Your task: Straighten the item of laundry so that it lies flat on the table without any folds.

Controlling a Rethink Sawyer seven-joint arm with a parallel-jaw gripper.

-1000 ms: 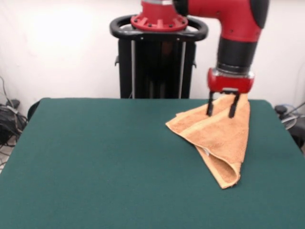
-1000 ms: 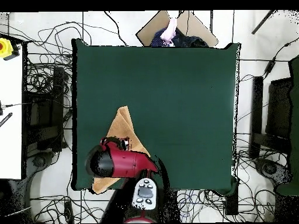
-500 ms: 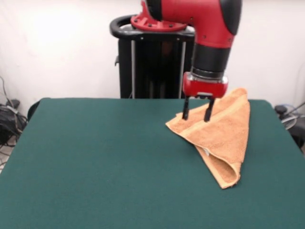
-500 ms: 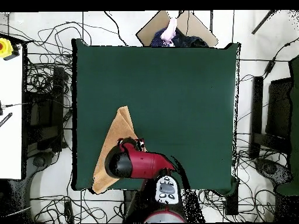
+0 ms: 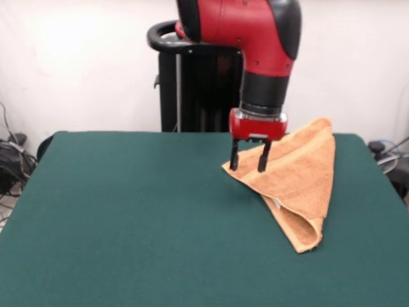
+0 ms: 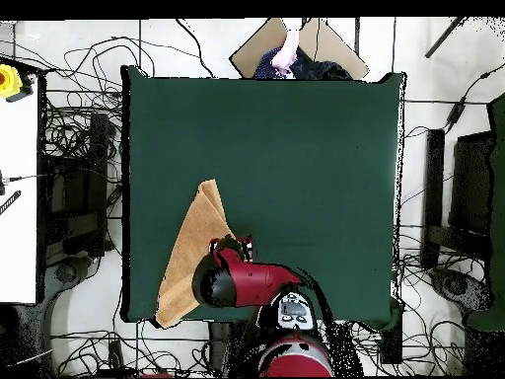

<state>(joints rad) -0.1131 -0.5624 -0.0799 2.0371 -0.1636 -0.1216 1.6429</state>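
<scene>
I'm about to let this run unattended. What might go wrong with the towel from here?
The gripper hangs open over the folded towel's pointed corner. It might pinch both stacked layers there, so a pull would drag the whole towel rather than unfold it. The towel also lies close to the table's edge in the overhead view, so a drag that way may slide it partly off.

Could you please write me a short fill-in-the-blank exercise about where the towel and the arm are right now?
1. The towel is not flat; it lies folded into a rough ____ shape.
2. The table is covered in dark ____ cloth.
3. The gripper hangs over the towel's corner with its jaws ____.

Missing words: triangle; green; open
</scene>
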